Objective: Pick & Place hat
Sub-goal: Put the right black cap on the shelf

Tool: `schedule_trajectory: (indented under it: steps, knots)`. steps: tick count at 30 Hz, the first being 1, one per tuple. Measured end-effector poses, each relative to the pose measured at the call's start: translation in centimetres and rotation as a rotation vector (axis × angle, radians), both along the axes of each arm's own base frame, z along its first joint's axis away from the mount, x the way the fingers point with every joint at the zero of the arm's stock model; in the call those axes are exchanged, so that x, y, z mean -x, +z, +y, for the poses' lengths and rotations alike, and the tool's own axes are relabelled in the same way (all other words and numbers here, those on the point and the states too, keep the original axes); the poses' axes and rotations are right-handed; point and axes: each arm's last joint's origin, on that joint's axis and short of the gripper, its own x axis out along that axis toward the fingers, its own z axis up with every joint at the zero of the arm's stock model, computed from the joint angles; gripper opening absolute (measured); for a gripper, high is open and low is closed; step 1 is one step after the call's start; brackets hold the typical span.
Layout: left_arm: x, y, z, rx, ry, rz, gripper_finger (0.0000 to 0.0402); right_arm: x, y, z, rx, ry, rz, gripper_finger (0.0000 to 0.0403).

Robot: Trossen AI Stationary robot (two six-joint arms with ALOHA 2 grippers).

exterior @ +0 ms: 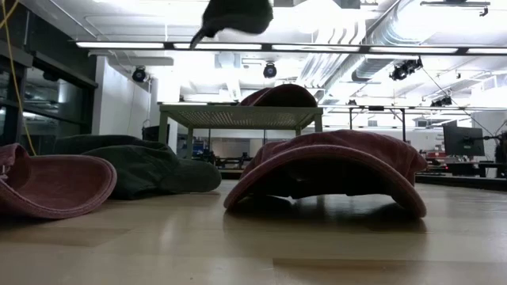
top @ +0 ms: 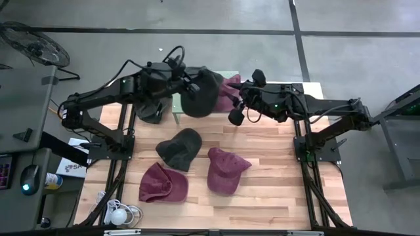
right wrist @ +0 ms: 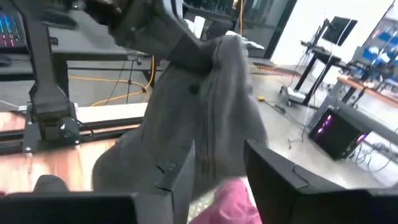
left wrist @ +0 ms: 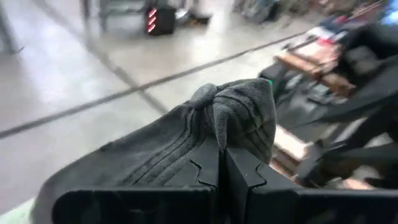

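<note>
My left gripper (left wrist: 222,168) is clamped tight on the dark grey hat (top: 199,93), crown fabric bunched just beyond the fingertips. I see the hat hanging lengthwise downward over the raised green rack (top: 176,108), above a maroon hat (top: 230,88). My right gripper (right wrist: 216,165) stands part-open, the hat just ahead, unheld

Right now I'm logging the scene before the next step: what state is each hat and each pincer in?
Dark grey hat: lifted off the table, pinched in the left pincer.
Left pincer: shut on the dark grey hat.
Right pincer: open, beside the lifted hat.
Maroon hat on rack: resting on the raised green rack.
Second dark hat: lying on the table.
Two maroon hats: lying on the table, untouched.
</note>
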Motion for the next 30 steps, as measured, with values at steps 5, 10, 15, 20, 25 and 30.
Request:
schedule_trajectory:
  steps: [5,10,15,20,25,30]
  knots:
    - [0.8,-0.8,1.8,0.064,0.080,0.058,0.0001,0.7,0.0,0.0,-0.044,-0.013,0.008,0.0150]
    - [1.6,-1.4,3.7,0.128,0.145,0.085,0.0000,1.6,-0.2,-0.1,-0.070,-0.067,0.034,0.0151]
    - [2.3,-1.7,5.5,0.183,0.162,0.089,0.0000,2.4,-0.4,-0.3,-0.105,-0.129,0.053,0.0152]
    - [2.5,-2.6,7.2,0.238,0.142,0.096,0.0000,3.3,-0.2,-0.4,-0.136,-0.172,0.042,0.0152]
    - [2.1,-5.0,8.9,0.314,0.146,0.100,0.0000,3.5,-0.4,-0.4,-0.149,-0.187,0.056,0.0152]
    - [2.2,-6.3,10.3,0.350,0.170,0.049,0.0000,3.5,-0.5,-0.4,-0.162,-0.192,0.048,0.0152]
